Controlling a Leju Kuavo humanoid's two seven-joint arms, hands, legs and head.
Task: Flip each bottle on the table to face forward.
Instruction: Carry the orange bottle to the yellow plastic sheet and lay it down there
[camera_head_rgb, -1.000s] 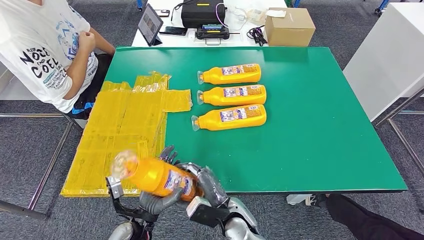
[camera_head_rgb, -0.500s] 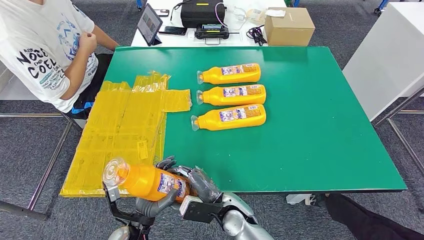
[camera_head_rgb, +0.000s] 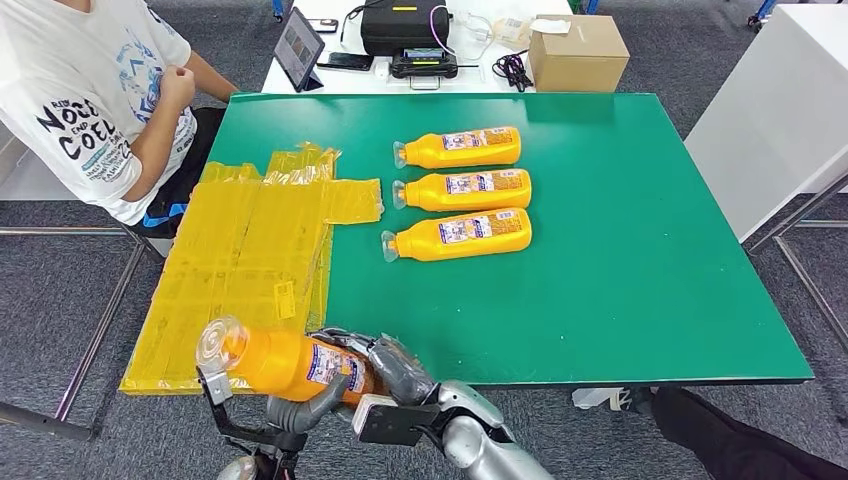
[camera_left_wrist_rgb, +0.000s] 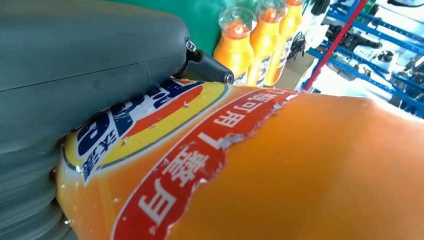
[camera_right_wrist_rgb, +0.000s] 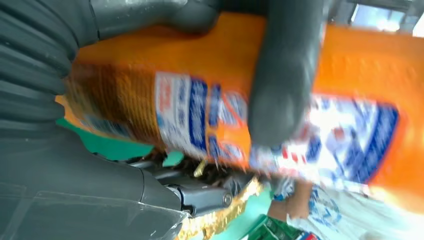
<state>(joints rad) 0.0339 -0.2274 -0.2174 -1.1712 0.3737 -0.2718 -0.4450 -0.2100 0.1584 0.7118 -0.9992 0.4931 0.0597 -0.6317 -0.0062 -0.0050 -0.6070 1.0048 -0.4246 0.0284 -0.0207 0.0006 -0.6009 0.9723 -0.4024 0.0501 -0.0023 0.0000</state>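
Observation:
An orange bottle (camera_head_rgb: 285, 362) with a clear cap and a blue-and-white label lies sideways in both my hands, low in front of the green table's (camera_head_rgb: 620, 290) near edge, cap pointing left. My left hand (camera_head_rgb: 303, 409) cups it from below. My right hand (camera_head_rgb: 388, 366) grips its base end. The left wrist view has the bottle (camera_left_wrist_rgb: 280, 170) close up under the thumb (camera_left_wrist_rgb: 75, 65). In the right wrist view a finger (camera_right_wrist_rgb: 285, 75) crosses the bottle's label (camera_right_wrist_rgb: 200, 120). Three more orange bottles (camera_head_rgb: 458, 148), (camera_head_rgb: 462, 189), (camera_head_rgb: 458, 234) lie in a row mid-table, caps left.
Yellow plastic sheets (camera_head_rgb: 250, 260) cover the table's left part and hang off its edge. A person in a white T-shirt (camera_head_rgb: 90, 90) sits at the far left. Behind stand a tablet (camera_head_rgb: 300, 48), a black case (camera_head_rgb: 405, 25) and a cardboard box (camera_head_rgb: 578, 52). A white cabinet (camera_head_rgb: 780, 110) is at right.
Both hands have carried the bottle lower and a little left, toward my body, levelling it; the cap now sits further left. The three table bottles have not moved.

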